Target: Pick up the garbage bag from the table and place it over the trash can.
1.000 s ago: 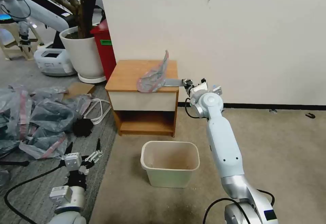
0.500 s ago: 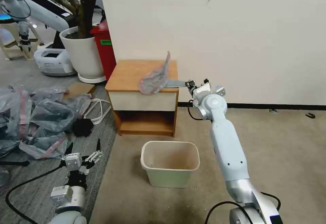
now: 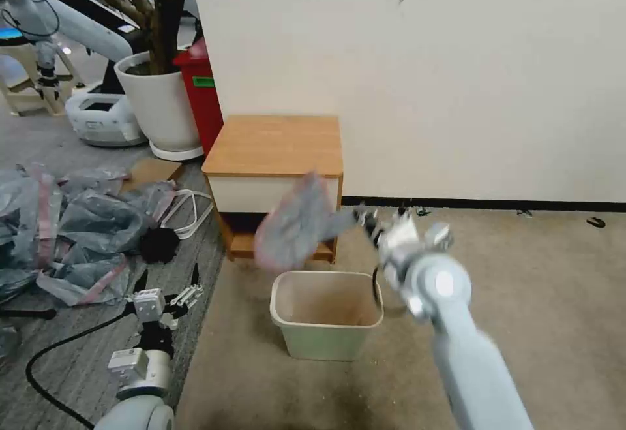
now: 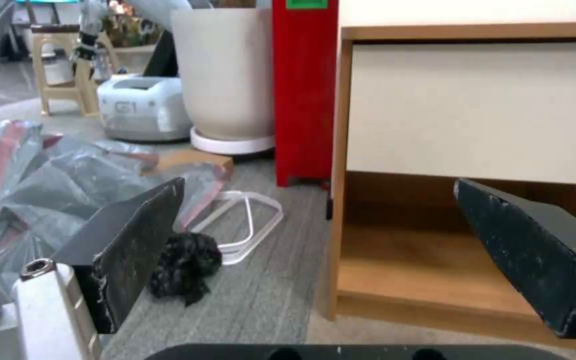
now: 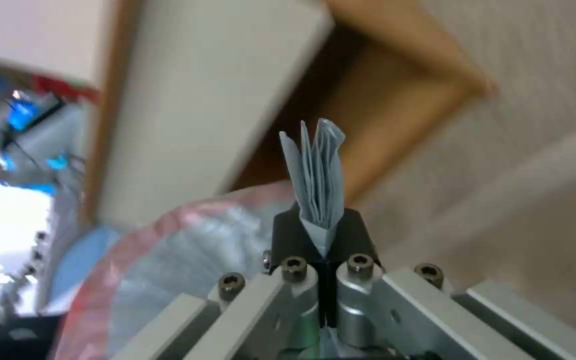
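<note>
Garbage bag (image 3: pixel 297 221) hangs, seemingly above trash can (image 3: pixel 326 312), pinched in right end effector (image 3: pixel 360 216).

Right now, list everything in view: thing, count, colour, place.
garbage bag: one, grey with pink rim, hanging in the air in front of the table, above the trash can
table: one, orange-brown top, cream drawer, against the wall
trash can: one, cream-beige, on the floor before the table
heap of bags: grey and pink, floor at left
plant pot: one, white
red bin: one, beside the pot
right hand: shut on the bag's edge
left hand: open, low at left
</note>
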`<state>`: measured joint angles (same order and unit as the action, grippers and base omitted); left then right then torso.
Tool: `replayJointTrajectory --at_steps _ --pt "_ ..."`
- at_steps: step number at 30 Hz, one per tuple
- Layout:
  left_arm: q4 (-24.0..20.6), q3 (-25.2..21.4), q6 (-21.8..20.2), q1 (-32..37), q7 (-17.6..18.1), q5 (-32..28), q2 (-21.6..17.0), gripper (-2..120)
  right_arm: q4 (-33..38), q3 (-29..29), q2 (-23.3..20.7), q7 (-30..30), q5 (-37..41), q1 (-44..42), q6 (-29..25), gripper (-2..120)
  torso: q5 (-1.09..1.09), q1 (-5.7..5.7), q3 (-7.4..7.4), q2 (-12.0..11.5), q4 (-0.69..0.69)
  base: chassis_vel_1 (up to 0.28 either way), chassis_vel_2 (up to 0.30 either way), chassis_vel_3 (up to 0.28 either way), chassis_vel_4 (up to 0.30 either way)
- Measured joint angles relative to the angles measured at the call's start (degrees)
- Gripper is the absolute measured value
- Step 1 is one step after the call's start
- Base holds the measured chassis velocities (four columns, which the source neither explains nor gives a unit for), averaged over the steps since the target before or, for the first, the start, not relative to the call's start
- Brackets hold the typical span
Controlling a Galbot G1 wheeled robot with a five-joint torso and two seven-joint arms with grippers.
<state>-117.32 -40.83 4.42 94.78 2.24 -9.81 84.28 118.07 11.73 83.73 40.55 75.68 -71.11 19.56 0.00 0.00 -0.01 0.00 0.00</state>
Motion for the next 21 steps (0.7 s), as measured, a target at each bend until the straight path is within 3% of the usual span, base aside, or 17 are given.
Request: replayJointTrajectory --at_steps 6,11,21 --pt "-0.31 -0.03 0.18 0.39 -0.03 0.23 0.3 100 -0.3 -2.29 1.31 -0.19 -2.81 -3.5 -0.96 0 0.0 0.0 0.0 0.0 0.01 0.0 0.0 0.0 0.0" --pt "-0.75 -0.07 0.44 1.06 -0.09 0.62 0.73 100 1.03 -3.12 -0.08 -0.4 -4.85 -5.31 -1.21 0 0.0 0.0 0.0 0.0 0.01 0.0 0.0 0.0 0.0" --pt "-1.16 0.34 0.85 1.19 -0.13 0.66 0.37 100 -2.58 -5.38 -1.17 -3.48 -15.62 -5.56 -3.69 0 0.01 0.0 0.0 0.0 0.01 0.0 0.0 0.0 0.0"
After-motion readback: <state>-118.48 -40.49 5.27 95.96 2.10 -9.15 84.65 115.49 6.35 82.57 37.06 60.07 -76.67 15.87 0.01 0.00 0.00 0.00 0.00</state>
